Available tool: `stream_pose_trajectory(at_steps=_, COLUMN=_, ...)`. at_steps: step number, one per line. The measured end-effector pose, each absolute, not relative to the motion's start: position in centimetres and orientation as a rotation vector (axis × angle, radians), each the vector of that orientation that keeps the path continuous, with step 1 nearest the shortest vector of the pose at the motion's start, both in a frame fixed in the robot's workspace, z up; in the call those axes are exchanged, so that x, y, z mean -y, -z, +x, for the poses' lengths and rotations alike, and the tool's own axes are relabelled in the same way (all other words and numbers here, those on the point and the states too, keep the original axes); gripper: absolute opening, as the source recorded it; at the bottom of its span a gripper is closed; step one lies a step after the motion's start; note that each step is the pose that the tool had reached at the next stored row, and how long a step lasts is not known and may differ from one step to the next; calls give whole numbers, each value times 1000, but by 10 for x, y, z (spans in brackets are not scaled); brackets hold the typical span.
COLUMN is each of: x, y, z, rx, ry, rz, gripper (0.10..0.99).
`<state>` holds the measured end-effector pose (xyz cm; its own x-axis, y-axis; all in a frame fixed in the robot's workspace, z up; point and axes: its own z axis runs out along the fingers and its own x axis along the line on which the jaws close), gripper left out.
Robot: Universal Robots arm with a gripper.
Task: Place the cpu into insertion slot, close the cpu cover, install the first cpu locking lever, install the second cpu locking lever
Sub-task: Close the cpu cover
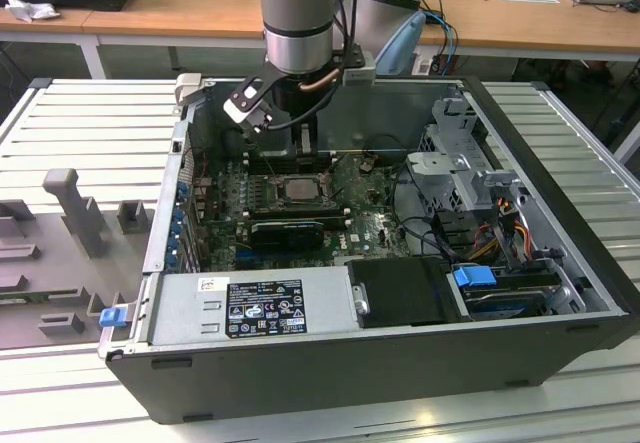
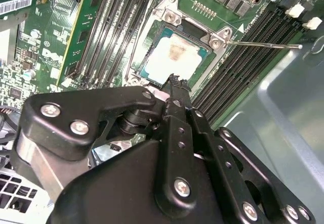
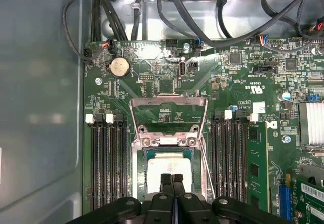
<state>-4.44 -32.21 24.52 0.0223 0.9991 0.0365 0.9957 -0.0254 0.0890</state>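
Observation:
The cpu (image 3: pixel 169 167), silver-topped, lies in the insertion slot (image 3: pixel 137 166) on the green board; it also shows in the second wrist view (image 2: pixel 172 56) and in the exterior view (image 1: pixel 297 189). The cpu cover (image 3: pixel 168 100) is swung open and stands back from the socket on its hinge, with the board visible through its cut-out. A thin locking lever (image 2: pixel 263 45) sticks out free beside the socket (image 3: pixel 206 166). My gripper (image 3: pixel 172 179) hangs just above the cpu's near edge with its fingers pressed together and nothing between them; it is also in the exterior view (image 1: pixel 305 146).
Long black memory slots (image 3: pixel 106 163) flank the socket on both sides. Cables (image 3: pixel 202 27) cross the case beyond the board. The grey case wall (image 2: pixel 283 113) is close by. A black card (image 1: pixel 288 231), the power supply (image 1: pixel 250 308) and a drive cage (image 1: pixel 470 163) stand around.

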Motion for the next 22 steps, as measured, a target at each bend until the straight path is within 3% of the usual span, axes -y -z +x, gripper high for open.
stream_pose_trajectory(at_steps=22, x=322, y=-262, z=-38, rx=-2166, ry=-137, rz=2218, gripper=106)
